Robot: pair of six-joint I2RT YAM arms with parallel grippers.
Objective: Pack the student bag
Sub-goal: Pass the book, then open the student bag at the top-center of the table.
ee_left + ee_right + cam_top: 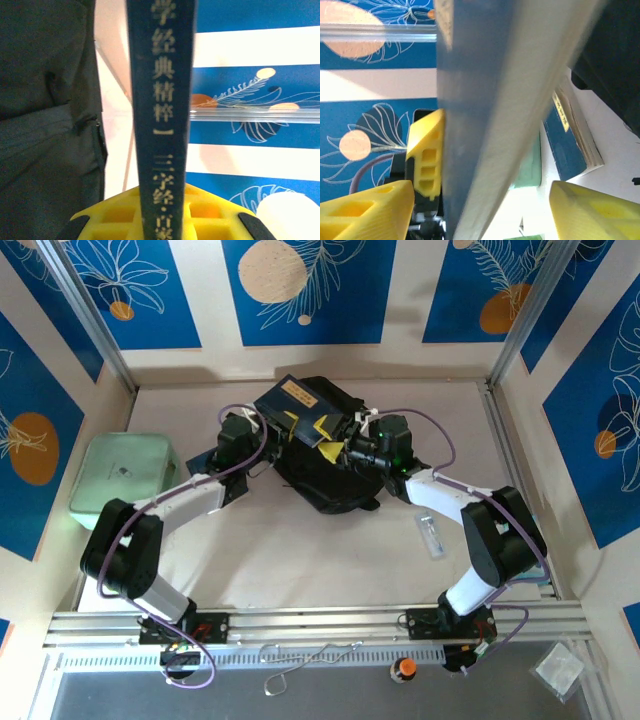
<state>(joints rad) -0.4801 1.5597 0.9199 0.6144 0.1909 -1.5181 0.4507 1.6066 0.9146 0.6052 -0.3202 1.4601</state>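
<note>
Left hand [162, 220]: clamped on the near end of a dark blue book [161, 100], with its yellow fingers [112, 216] pressed to both covers.
Right hand [477, 192]: its fingers [367, 210] stand apart, one on each side of the same book's page edge. A gap shows on both sides, so it straddles the book and does not grip it.
Book's long axis: the spine runs straight out from the left hand, away from the wrist. Seen from the right hand, the book crosses between the fingers on a slant.
Student bag [335, 490]: it sits on the desk [300, 550], directly under both hands and the book. From the left hand, its black fabric stands close on the left of the spine.
Nearer hand: both meet over the bag from opposite sides. The left one carries the book, and the right one is closing on it to take it over.
Relation that matters: the book is above the bag, so the way in is downward from the hands, leading with the book's far end.
Bag's mouth: from above it is hidden under the book and the hands. It is probably just beneath them, but how wide it gapes I cannot tell.
Past the left hand, away from the bag: a second book [570, 140] lies flat on the desk beside a mint-green case [125, 475].
</note>
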